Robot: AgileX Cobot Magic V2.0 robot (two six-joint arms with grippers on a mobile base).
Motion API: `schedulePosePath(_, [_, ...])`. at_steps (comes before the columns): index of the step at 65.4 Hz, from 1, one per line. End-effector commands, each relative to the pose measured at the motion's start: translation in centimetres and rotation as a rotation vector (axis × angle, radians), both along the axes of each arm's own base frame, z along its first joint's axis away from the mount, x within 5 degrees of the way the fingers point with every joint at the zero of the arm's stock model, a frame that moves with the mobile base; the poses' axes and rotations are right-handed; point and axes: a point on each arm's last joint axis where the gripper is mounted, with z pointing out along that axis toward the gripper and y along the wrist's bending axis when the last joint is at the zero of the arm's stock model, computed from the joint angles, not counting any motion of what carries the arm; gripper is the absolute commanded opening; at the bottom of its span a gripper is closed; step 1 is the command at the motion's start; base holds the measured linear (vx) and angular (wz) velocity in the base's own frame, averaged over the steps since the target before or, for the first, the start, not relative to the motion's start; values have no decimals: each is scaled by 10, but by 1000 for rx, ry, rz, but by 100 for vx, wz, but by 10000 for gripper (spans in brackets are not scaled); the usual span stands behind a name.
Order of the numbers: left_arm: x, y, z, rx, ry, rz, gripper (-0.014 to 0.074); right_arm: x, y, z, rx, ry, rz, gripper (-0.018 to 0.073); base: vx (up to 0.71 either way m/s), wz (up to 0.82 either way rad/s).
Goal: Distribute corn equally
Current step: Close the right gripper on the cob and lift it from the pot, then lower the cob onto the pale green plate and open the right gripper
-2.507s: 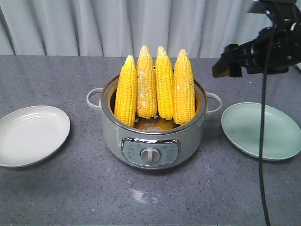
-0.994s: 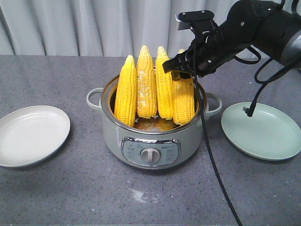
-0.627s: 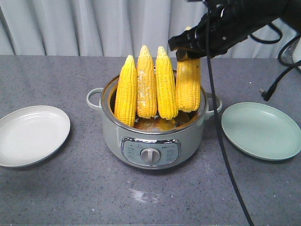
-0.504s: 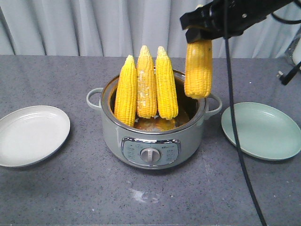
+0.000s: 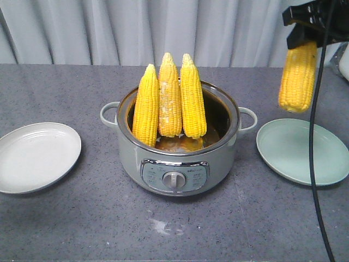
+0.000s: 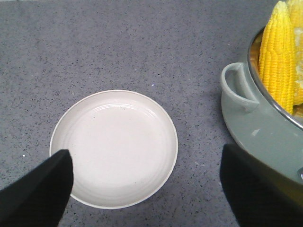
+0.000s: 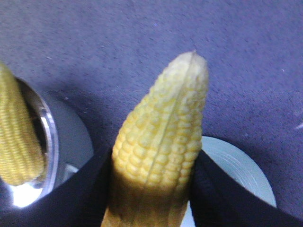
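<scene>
Corn cob (image 5: 297, 76) lifted out of the pot (image 5: 177, 164) and swung aside — now hanging blunt end down above the green plate (image 5: 302, 153), pinched near its tip by the right gripper (image 5: 305, 39); three cobs (image 5: 170, 101) left standing, so one share begun. Left gripper (image 6: 146, 184) spread wide over the white plate (image 6: 113, 146), holding nothing. Height over the plate hard to judge — right arm cut off by the frame.

Three glossy yellow corn cobs stand upright in the cooker pot (image 5: 177, 158), tips up, shoulder to shoulder toward its left and back rim: left cob (image 5: 146, 105), middle cob (image 5: 169, 95), right cob (image 5: 192, 96); the fourth cob (image 5: 298, 76) hangs vertical in the air, pinched at its top by my right pincer (image 5: 306, 39), above the green plate (image 5: 302, 158) by its back edge.
</scene>
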Motion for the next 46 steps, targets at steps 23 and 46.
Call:
schedulePosePath(23, [1, 0, 15, -25, -94, 8, 593, 10, -52, -77, -7, 255, -101, 98, 0, 0])
schedulePosePath(46, [1, 0, 15, -25, -94, 8, 593, 29, -54, -111, 19, 320, -115, 110, 0, 0])
